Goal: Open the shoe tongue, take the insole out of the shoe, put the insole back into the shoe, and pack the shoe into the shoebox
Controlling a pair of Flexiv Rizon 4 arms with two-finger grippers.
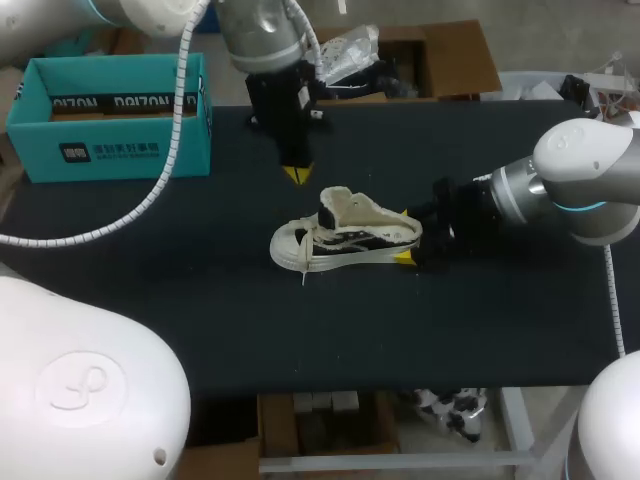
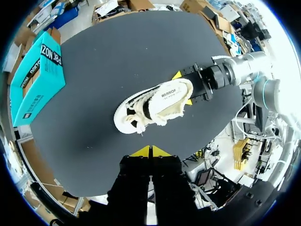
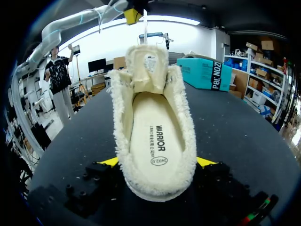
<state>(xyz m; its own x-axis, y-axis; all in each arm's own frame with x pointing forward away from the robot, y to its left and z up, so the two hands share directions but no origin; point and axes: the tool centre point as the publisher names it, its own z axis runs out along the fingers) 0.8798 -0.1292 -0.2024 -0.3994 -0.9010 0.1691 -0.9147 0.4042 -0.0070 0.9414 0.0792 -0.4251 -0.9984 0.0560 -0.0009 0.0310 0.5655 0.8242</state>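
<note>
The shoe lies mid-table, insole inside. The right claw grasps its heel from both sides. The left claw hangs clenched, empty, near the shoe. The shoebox stands well apart.

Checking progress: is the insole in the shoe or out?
In: the insole lies flat inside the shoe, tongue lifted.

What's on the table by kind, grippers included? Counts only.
shoe: 1
insole, inside the shoe: 1
shoebox: 1
grippers: 2 (left gripper, right gripper)
Total: 5
</note>
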